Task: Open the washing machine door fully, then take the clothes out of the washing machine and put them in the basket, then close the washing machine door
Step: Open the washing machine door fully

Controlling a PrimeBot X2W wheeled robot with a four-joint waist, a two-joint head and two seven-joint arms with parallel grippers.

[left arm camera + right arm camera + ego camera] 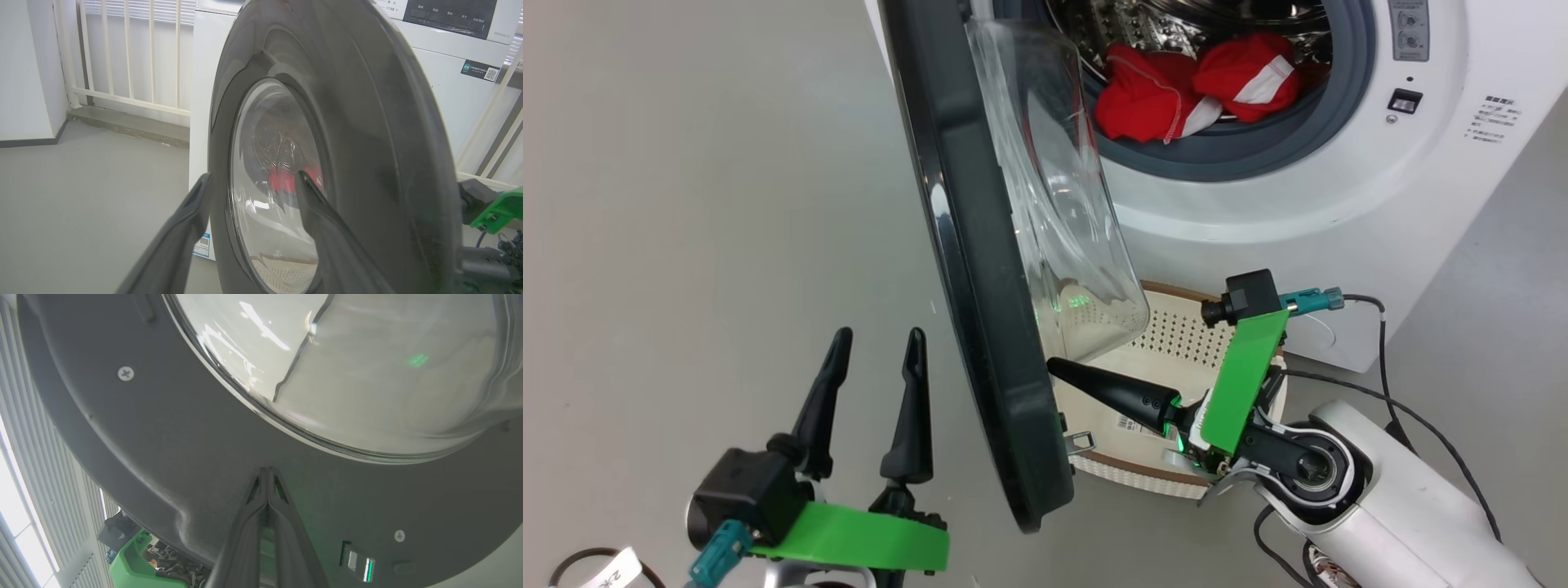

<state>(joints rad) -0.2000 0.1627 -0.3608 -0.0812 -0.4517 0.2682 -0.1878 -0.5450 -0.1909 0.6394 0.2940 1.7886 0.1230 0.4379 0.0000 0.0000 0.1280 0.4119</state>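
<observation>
My shut right tool (1054, 365) touches the inside of the washing machine door (980, 327), maybe to push it wider; my left tool (880, 335) hangs open outside it.

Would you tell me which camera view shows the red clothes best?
The head view: the clothes lie unobstructed at the drum's mouth. The left wrist view gives a red blur through the door; the right wrist view faces that door's inner side.

Glossy black washing machine door (980, 269), red cloth clothes (1192, 86).
</observation>
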